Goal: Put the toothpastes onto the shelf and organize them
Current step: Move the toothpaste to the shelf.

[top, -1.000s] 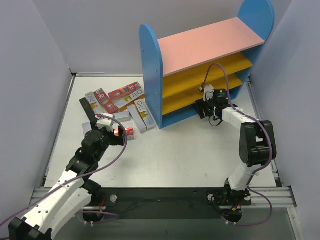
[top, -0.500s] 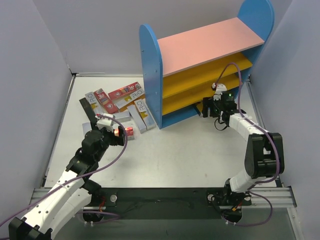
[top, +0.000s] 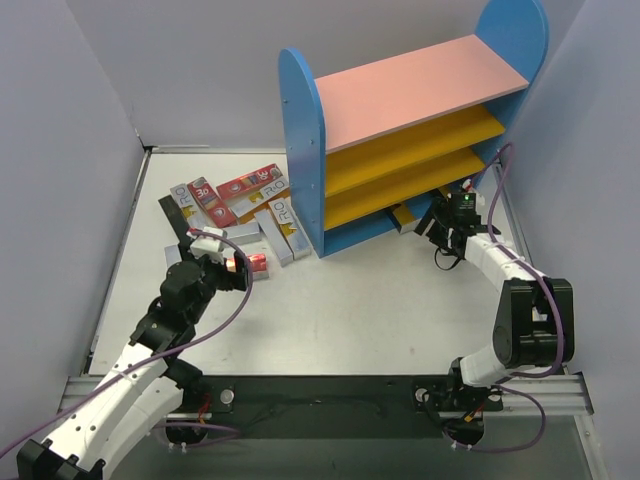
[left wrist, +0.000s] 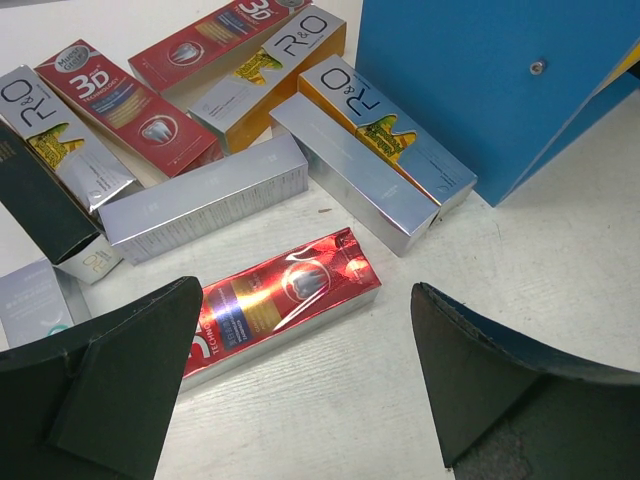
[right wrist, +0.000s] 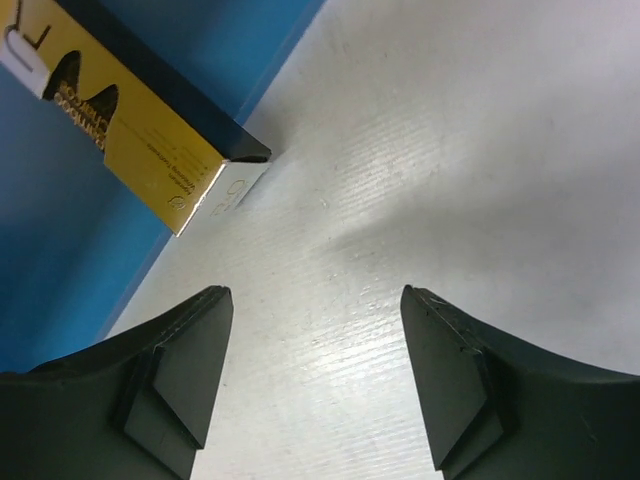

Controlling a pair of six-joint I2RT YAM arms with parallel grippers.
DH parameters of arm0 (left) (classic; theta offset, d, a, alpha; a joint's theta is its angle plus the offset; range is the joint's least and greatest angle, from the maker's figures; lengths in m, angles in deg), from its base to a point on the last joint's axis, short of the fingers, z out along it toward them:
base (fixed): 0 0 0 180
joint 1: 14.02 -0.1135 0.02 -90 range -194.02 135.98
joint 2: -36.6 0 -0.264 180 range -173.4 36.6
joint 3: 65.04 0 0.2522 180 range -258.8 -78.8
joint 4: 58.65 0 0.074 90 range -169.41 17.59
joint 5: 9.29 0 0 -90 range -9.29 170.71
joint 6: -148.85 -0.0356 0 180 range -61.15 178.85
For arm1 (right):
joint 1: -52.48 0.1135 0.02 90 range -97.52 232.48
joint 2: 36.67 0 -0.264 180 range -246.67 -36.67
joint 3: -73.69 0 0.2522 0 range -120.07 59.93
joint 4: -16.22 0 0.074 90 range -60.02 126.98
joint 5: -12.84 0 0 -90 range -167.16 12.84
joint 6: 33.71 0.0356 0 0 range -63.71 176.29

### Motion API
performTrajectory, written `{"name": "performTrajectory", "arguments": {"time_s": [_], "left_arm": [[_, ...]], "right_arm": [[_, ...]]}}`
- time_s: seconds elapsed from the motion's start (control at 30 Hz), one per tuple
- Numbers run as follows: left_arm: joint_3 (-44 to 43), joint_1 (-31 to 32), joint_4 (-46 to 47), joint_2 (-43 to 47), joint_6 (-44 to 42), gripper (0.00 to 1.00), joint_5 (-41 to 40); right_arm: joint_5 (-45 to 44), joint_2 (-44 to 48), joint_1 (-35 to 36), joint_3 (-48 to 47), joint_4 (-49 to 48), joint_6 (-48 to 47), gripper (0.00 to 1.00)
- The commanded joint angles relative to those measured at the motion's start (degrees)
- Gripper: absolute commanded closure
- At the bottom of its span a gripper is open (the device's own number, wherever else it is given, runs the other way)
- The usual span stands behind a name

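Observation:
Several toothpastes (top: pixel 235 205) lie in a loose pile left of the shelf (top: pixel 400 95): silver-grey, red and orange boxes. A shiny red box (left wrist: pixel 285 298) lies nearest, flat on the table. My left gripper (left wrist: pixel 305 292) is open and hovers well above it, one finger on each side; it shows from above too (top: pixel 240 268). A yellow and black box (right wrist: pixel 140 140) lies on the shelf's blue base (right wrist: pixel 60 250), its end sticking out in front (top: pixel 405 215). My right gripper (right wrist: pixel 315 292) is open and empty over bare table beside that box (top: pixel 435 224).
The shelf's blue side panel (left wrist: pixel 480 80) stands just right of the pile. Its pink top board and two yellow boards (top: pixel 410 140) hold nothing I can see. Grey walls close in on the left, back and right (top: pixel 590 150).
My right gripper has drawn back to the right, away from the shelf's bottom level, and the yellow box end now shows there. My left arm has barely moved.

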Motion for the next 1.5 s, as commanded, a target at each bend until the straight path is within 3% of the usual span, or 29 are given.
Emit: {"name": "performTrajectory", "arguments": {"time_s": [0.0, 0.6, 1.23, 1.47], "left_arm": [[-1.6, -0.6, 2.2, 0.9, 0.1, 0.03, 0.7], [-1.3, -0.6, 2.6, 2.3, 0.2, 0.03, 0.5], [-1.4, -0.5, 2.6, 2.6, 0.3, 0.03, 0.8], [-1.3, -0.5, 2.6, 2.5, 0.3, 0.03, 0.9]], "right_arm": [[-2.8, -2.6, -0.1, -1.2, 5.1, 13.2, 0.32], [-2.8, -14.6, 2.2, -10.8, 4.7, 20.5, 0.32], [-0.7, -17.6, 2.6, -12.5, -1.3, 22.2, 0.33], [-0.8, -13.7, 2.5, -9.8, -1.6, 21.1, 0.32]]}}
